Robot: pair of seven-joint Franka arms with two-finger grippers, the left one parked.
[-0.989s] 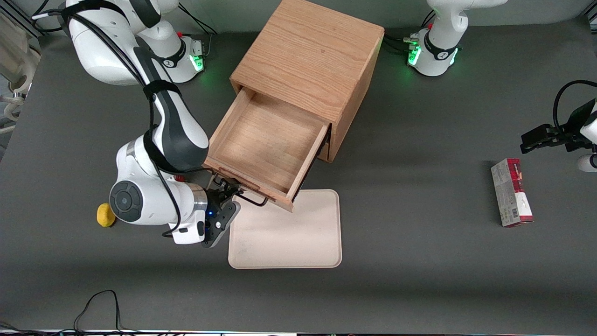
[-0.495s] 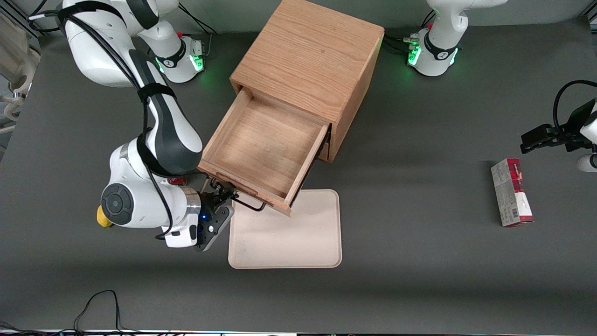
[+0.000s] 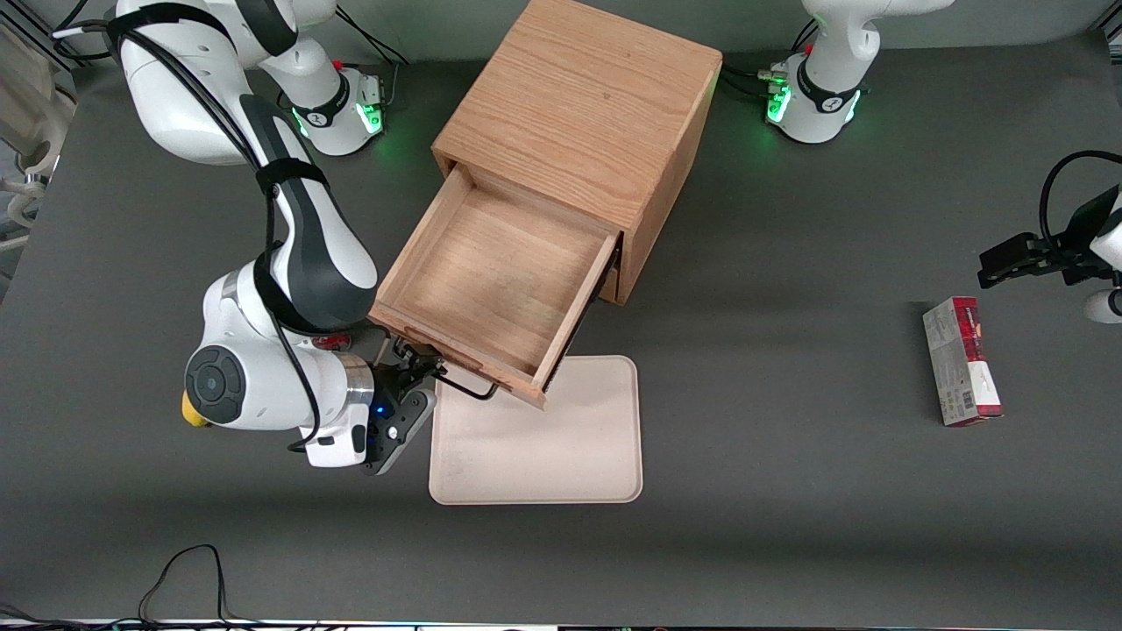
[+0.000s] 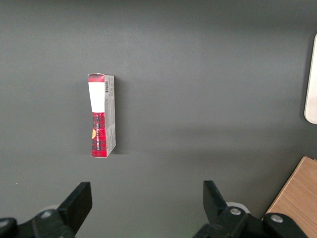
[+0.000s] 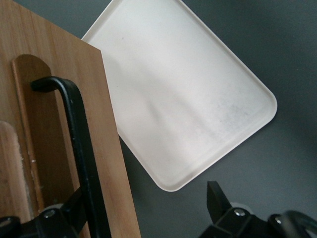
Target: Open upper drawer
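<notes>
The upper drawer (image 3: 500, 280) of the light oak cabinet (image 3: 578, 105) stands pulled far out, its wide shallow box empty. Its thin black wire handle (image 3: 465, 388) runs along the drawer front (image 5: 59, 99). My right gripper (image 3: 419, 366) hangs at the end of that front nearest the working arm, a little nearer the front camera than the drawer. In the right wrist view the gripper (image 5: 148, 198) is open: one finger (image 5: 74, 208) sits by the handle (image 5: 79, 139), the other finger (image 5: 214, 196) stands well apart over the dark table.
A cream tray (image 3: 535, 438) lies flat on the table just under and nearer the front camera than the drawer front, also the tray (image 5: 183, 99) in the wrist view. A yellow object (image 3: 188, 410) peeks out by my arm. A red box (image 3: 960, 359) lies toward the parked arm's end.
The drawer has slid a little farther out of the cabinet. My gripper and wrist have moved with it, toward the working arm's end of the table.
</notes>
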